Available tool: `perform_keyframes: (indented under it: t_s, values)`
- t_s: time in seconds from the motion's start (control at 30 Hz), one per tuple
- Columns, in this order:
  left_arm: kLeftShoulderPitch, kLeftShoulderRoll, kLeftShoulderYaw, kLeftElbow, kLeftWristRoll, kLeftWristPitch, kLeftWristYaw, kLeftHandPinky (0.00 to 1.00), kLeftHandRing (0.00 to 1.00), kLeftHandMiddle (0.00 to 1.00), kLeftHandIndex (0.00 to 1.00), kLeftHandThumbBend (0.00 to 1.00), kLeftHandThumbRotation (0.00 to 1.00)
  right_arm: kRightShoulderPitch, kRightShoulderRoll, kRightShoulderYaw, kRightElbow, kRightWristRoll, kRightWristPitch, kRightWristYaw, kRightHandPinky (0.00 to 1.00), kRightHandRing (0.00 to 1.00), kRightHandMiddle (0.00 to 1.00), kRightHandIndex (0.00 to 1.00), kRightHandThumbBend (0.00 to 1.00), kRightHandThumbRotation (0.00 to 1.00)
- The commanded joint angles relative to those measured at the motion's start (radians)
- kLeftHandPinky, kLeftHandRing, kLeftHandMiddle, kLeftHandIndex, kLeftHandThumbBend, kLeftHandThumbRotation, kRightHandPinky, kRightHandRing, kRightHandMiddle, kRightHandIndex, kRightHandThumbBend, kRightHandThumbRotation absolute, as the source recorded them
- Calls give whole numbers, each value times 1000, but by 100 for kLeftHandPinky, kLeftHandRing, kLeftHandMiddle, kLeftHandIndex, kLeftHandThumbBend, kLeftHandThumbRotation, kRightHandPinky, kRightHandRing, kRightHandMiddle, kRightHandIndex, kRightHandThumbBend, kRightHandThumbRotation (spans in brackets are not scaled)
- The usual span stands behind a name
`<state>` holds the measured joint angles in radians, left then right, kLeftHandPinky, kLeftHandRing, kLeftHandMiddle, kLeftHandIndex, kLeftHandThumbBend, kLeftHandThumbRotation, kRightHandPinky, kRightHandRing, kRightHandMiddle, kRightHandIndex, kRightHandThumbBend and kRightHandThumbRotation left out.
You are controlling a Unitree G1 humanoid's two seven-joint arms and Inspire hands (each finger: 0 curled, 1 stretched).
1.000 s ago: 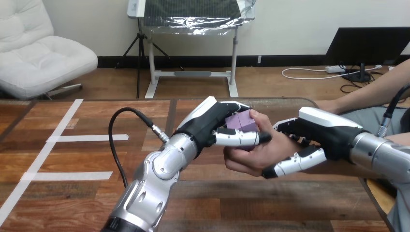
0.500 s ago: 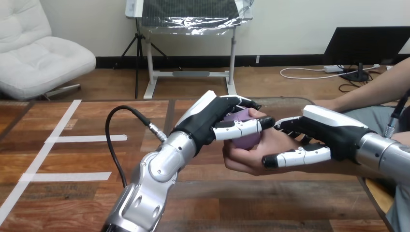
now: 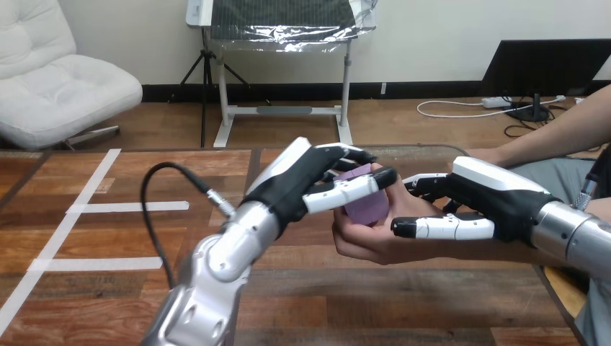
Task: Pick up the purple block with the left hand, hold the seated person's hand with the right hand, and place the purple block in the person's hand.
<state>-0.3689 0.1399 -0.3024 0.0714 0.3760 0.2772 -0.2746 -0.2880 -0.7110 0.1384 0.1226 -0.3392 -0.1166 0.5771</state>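
The purple block [image 3: 366,205] rests in the upturned palm of the person's hand [image 3: 367,241], right of the table's middle. My left hand [image 3: 302,184] is at the block's left. Its fingers stretch over the block's top and its thumb crosses the block's front, fairly straight and loose about it. My right hand [image 3: 497,198] comes in from the right and clasps the person's hand near the wrist. Its thumb lies across the near side and its fingers curl over the far side.
The wooden table [image 3: 130,238] carries white tape lines [image 3: 108,263] on its left part. A black cable [image 3: 155,209] loops from my left forearm. The person's forearm [image 3: 555,137] reaches in from the upper right.
My left hand has drawn a little left and its thumb has lifted and straightened, while the block stays in the person's palm. My right thumb has straightened across the person's hand.
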Motion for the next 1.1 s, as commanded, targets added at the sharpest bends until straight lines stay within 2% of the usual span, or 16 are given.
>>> perform_keyframes:
  t_s: [0.0, 0.37, 0.67, 0.8, 0.97, 1.07]
  values:
    - [9, 34, 12, -85, 15, 17, -4, 64, 76, 78, 78, 72, 81, -5, 2, -46, -4, 32, -19, -33, 67, 83, 86, 87, 100, 100]
    - [68, 66, 28, -152, 3, 19, 7, 70, 81, 81, 81, 71, 81, 11, 19, -67, 10, 75, -59, -80, 68, 84, 87, 89, 100, 100]
    - [121, 65, 61, -204, -24, 30, 24, 72, 82, 82, 82, 70, 79, 34, 44, -80, -5, 95, -61, -141, 69, 84, 88, 90, 100, 100]
    - [155, 65, 80, -235, -36, 28, 32, 72, 82, 82, 82, 69, 78, 47, 69, -93, 1, 126, -88, -176, 70, 84, 88, 89, 99, 100]
    - [192, 66, 98, -267, -49, 19, 43, 72, 83, 84, 82, 67, 77, 59, 88, -103, 9, 160, -129, -197, 71, 85, 89, 90, 95, 100]
    - [216, 61, 114, -284, -69, 7, 51, 73, 83, 84, 82, 66, 76, 63, 105, -110, 28, 183, -176, -210, 72, 85, 89, 90, 93, 100]
